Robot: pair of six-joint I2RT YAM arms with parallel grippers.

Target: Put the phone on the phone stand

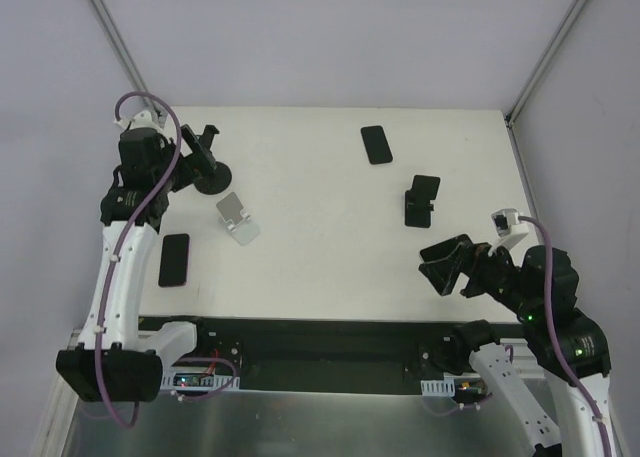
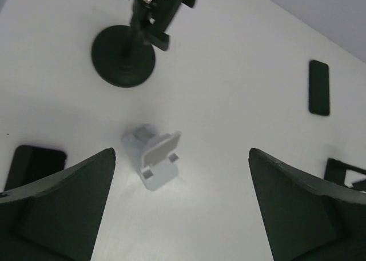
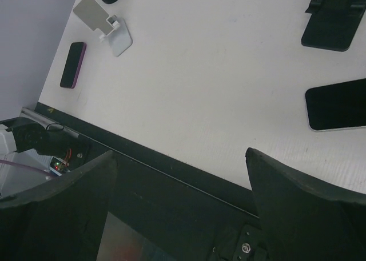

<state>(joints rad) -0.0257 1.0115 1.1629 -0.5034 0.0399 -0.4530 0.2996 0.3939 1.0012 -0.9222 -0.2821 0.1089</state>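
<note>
Both sets of jaws gape wide, holding nothing. A phone [image 3: 337, 104] lies flat on the table [image 3: 217, 101] just ahead and right of the right jaws, its long axis across their reach; the stand [image 3: 334, 21] sits beyond it, close by. The right arm [image 1: 545, 287] looks much nearer than the left.

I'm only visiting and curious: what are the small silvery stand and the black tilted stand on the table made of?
The silvery stand looks like metal, perhaps aluminium: pale grey, thin flat plates, soft even sheen; painted plastic is possible. The phone stand looks like matte black plastic, dull with no glints, though coated metal cannot be ruled out.
</note>
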